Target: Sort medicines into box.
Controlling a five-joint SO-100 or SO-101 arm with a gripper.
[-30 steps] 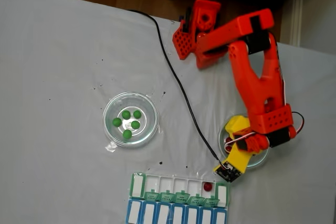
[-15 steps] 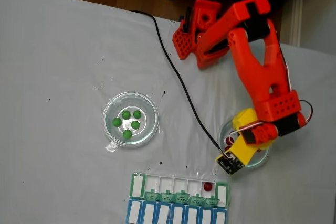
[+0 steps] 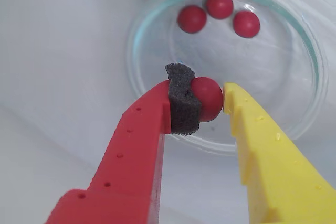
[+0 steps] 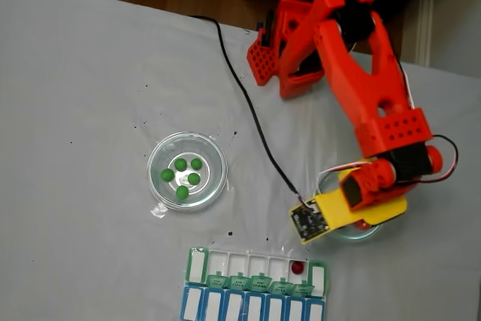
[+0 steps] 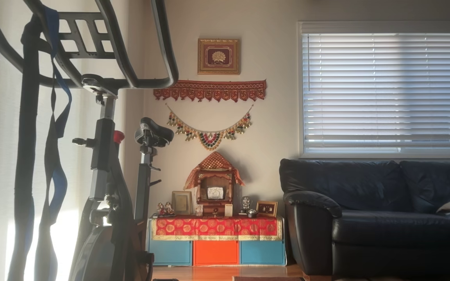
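Note:
In the wrist view my gripper [image 3: 206, 89] is shut on a dark red medicine ball [image 3: 211, 102], pinched between the foam-padded red finger [image 3: 181, 103] and the yellow finger [image 3: 247, 124]. It sits over the near part of a clear round dish [image 3: 310, 51]; whether it is off the dish floor I cannot tell. Three more red balls [image 3: 219, 6] lie at the dish's far side. In the fixed view the gripper [image 4: 361, 224] is over the right dish [image 4: 328, 179]. The box [image 4: 197, 264] with green lids lies at the bottom, one red ball [image 4: 297, 267] in a compartment. Several green balls [image 4: 185, 172] sit in the left dish [image 4: 216, 152].
A blue-lidded organizer row [image 4: 252, 308] lies just below the box. A black cable [image 4: 248, 107] runs across the white cloth to the wrist camera board [image 4: 306, 221]. The arm's base [image 4: 282, 39] stands at the top. The other view shows a room with a sofa [image 5: 377, 210].
The wrist has turned and swung right over the right dish, and the camera board now points left. The upper arm has leaned further back toward the base. Balls in the left dish and box are unchanged.

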